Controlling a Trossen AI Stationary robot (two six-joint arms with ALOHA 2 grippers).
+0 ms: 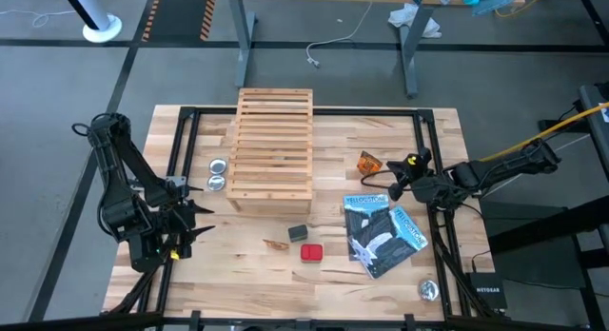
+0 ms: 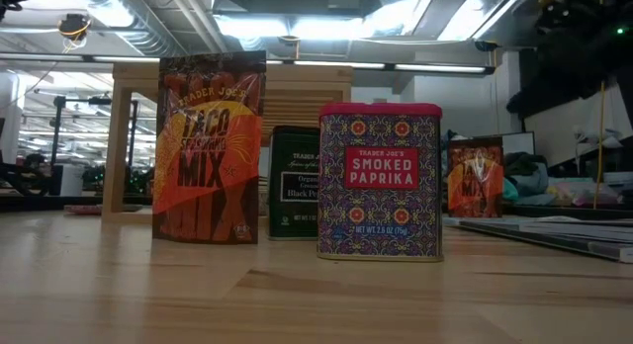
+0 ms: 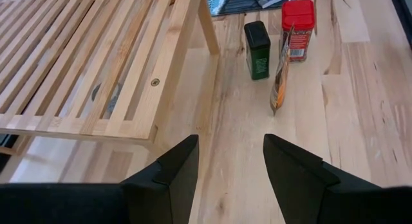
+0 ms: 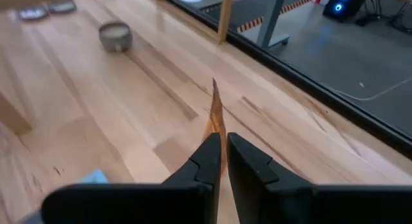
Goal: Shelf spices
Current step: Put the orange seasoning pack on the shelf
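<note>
Slippage worries me most: my right gripper [image 4: 222, 161] is empty, fingers nearly shut, facing an orange-brown packet [image 1: 369, 164] that stands out on the right side of the table [image 1: 447, 150] well apart from the shelf [image 1: 274, 144]. Crinkly film held by one edge could sag or slide out on the way over, or catch a slat and fold. My left gripper [image 3: 228, 163] hangs half-open and empty at the left, pointing past the shelf's corner toward the others. They stand upright just in front of the shelf: a taco mix packet [image 2: 209, 146], a dark tin [image 2: 294, 182] and a red-lidded paprika tin [image 2: 380, 181], close together, so reaching for one could topple its neighbour.
</note>
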